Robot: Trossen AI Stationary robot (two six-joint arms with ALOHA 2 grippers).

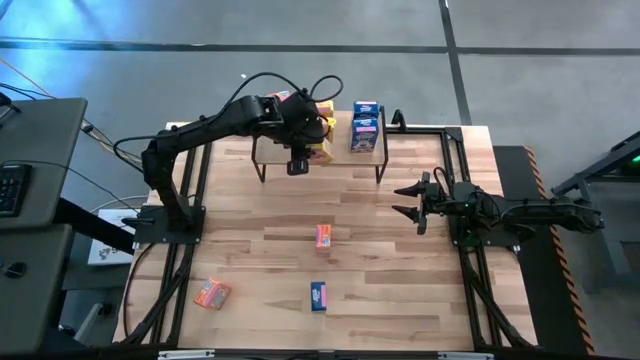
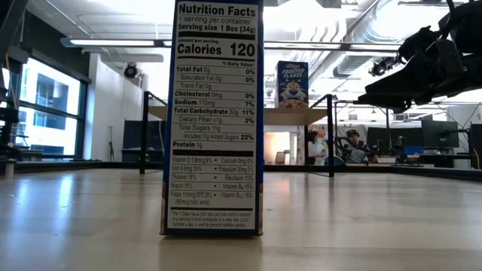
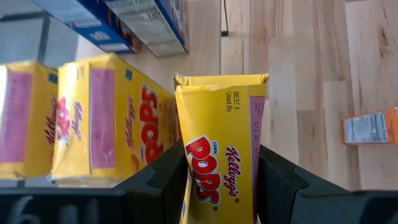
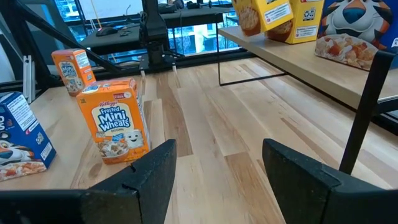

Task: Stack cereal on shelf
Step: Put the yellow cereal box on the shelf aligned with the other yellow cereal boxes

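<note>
The shelf point(image 1: 345, 165) stands at the table's far edge, with blue boxes point(image 1: 365, 127) on its right part and yellow boxes point(image 1: 322, 148) left of them. My left gripper point(image 1: 303, 150) is over the shelf, shut on a third yellow Corn Pops box point(image 3: 221, 112) next to the two yellow boxes point(image 3: 99, 118). On the table are an orange-red box point(image 1: 323, 236) at the centre, a blue box point(image 1: 318, 295) nearer, and another orange-red box point(image 1: 211, 292) near left. My right gripper point(image 1: 405, 198) hovers open at the table's right side. My left gripper pinches the yellow box between its two fingers point(image 3: 165, 174), one on each of two opposite sides point(image 3: 186, 130). The fingers reach it slanting down from above the shelf. Whether the box's far end rests on the shelf cannot be seen.
The right wrist view shows the orange-red Mini Wheats box point(image 4: 115, 121), a second orange-red box point(image 4: 73, 70) and a blue box point(image 4: 18, 140) standing upright on the table. In the low view the blue box point(image 2: 213, 117) fills the foreground. The shelf's black legs point(image 1: 380, 170) stand on the wood.
</note>
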